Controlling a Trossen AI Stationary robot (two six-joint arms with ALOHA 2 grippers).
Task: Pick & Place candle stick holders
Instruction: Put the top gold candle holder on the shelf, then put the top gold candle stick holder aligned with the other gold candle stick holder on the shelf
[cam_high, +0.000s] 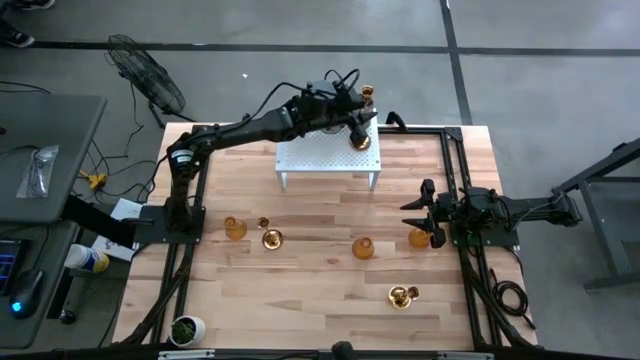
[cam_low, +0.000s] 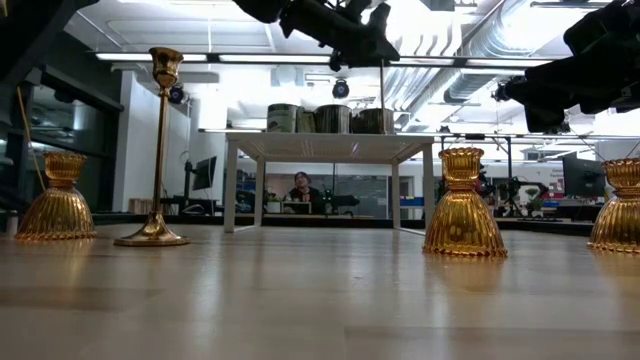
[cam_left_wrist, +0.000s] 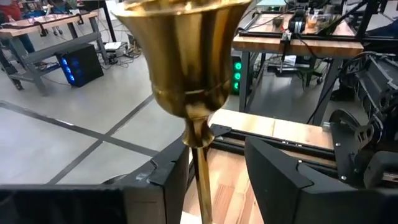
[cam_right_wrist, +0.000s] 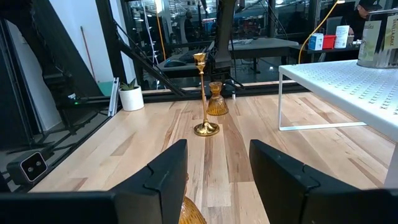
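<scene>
Left gripper (cam_high: 362, 118): you see it over the far right corner of the white stand (cam_high: 328, 155), fingers (cam_left_wrist: 273, 168) parted either side of a slim stem without pinching it.
Gold holder (cam_left_wrist: 186, 56): shiny, flared cup on a thin stem, upright on the stand between those fingers.
Right gripper (cam_high: 420, 209): raised over the worktop's (cam_high: 320, 300) right side, fingers apart, holding nothing.
Amber cups (cam_low: 463, 205): squat ribbed glass, scattered on the worktop.
Tall holder (cam_low: 158, 150): slim gold, standing at the left.
</scene>
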